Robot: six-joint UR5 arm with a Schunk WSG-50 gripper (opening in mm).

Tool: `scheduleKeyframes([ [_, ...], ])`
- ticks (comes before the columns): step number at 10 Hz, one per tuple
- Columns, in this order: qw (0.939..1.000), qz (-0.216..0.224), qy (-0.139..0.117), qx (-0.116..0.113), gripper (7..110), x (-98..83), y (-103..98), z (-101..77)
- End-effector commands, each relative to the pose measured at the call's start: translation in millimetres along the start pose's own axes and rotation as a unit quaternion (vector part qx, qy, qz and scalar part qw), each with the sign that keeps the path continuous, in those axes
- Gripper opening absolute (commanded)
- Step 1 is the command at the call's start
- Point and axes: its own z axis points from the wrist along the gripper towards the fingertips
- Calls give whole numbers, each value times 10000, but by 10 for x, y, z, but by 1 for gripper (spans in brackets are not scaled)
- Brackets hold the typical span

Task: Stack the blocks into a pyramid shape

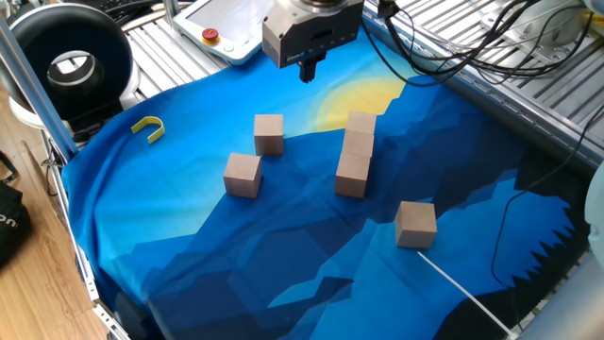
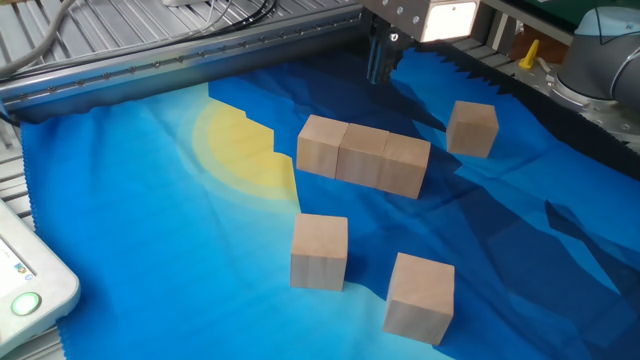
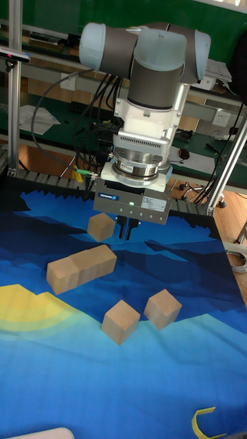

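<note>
Several plain wooden blocks lie on the blue cloth. Three touch in a straight row (image 1: 355, 151) (image 2: 363, 155) (image 3: 81, 267). Two loose blocks (image 1: 269, 133) (image 1: 243, 175) sit left of the row, also seen in the other fixed view (image 2: 320, 251) (image 2: 420, 296). One more block (image 1: 415, 224) (image 2: 472, 128) (image 3: 101, 226) lies apart past the row's end. My gripper (image 1: 308, 71) (image 2: 380, 68) (image 3: 125, 230) hangs above the cloth, off to the side of the row. It is shut with nothing in it and touches no block.
A small yellow U-shaped piece (image 1: 148, 127) (image 3: 206, 422) lies at the cloth's edge. A white pendant with a red button (image 1: 226, 28) rests on the metal frame beyond the cloth. Cables (image 1: 491, 42) run along the frame, and a white cord (image 1: 462, 288) crosses the cloth.
</note>
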Motion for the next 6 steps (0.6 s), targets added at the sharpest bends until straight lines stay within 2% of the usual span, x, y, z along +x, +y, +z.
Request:
scheduleKeyframes([
  [1,10000,20,1,-74,7,-1,34,-15],
  [3,10000,13,4,-97,7,4,47,-43],
  [6,9992,-219,-127,-304,7,-46,180,-63],
])
